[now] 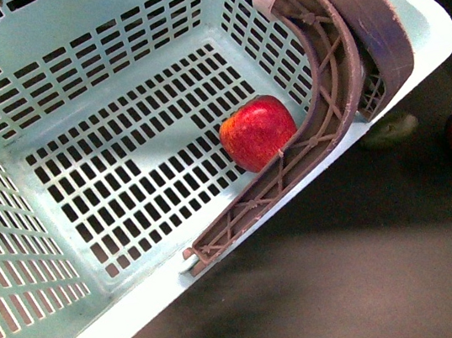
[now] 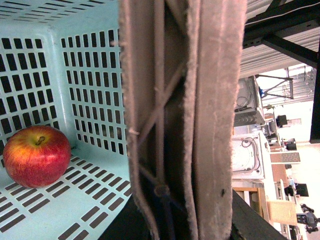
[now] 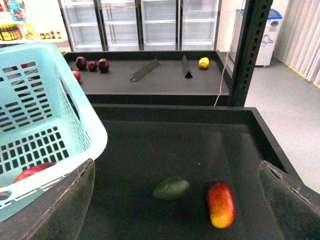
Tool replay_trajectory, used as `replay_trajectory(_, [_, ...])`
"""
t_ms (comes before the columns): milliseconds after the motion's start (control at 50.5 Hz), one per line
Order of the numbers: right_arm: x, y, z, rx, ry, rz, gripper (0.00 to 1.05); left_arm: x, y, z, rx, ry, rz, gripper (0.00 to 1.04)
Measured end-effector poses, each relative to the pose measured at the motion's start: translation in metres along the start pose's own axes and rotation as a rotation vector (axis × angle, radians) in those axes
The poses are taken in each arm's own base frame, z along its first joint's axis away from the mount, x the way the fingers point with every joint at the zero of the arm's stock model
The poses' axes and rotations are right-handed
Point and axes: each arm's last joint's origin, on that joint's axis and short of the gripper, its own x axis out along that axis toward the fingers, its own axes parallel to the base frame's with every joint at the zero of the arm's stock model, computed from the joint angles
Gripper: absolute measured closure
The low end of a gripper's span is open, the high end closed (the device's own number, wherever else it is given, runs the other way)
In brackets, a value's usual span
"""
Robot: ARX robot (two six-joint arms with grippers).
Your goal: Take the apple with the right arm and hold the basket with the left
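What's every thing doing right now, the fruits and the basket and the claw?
apple: lying on the basket floor.
basket: holds the apple, nothing else seen inside.
right gripper: open, empty.
green fruit: lying on the table, outside the basket.
red-orange fruit: lying on the table beside the green fruit.

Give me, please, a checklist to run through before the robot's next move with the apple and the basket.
1. Apple in the basket: ok. The apple sits on the floor of the basket, near a corner.
2. Right gripper free: ok. The right gripper is open and empty, over the table.
3. Left grip on the basket: ok. The handles fill the middle of the left wrist view, held between the fingers.
4. Other fruit kept out: ok. The green fruit and the red-orange fruit lie on the table, outside the basket.
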Motion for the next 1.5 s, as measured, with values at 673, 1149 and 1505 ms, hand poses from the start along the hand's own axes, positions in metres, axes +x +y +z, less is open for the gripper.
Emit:
replay_trajectory(673, [0.000, 0.000, 0.000, 0.000, 0.000, 0.000, 0.09, -0.003, 0.005, 0.015, 0.020, -0.330, 0.577, 0.88])
replay_trajectory(1149, [0.000, 0.000, 0.000, 0.000, 0.000, 0.000, 0.09, 0.026, 0.045, 0.084, -0.351, -0.603, 0.455, 0.88])
replay_trajectory(1505, [0.000, 0.000, 0.000, 0.000, 0.000, 0.000, 0.09, 0.062, 0.100, 0.113, -0.478, -0.679, 0.425, 0.88])
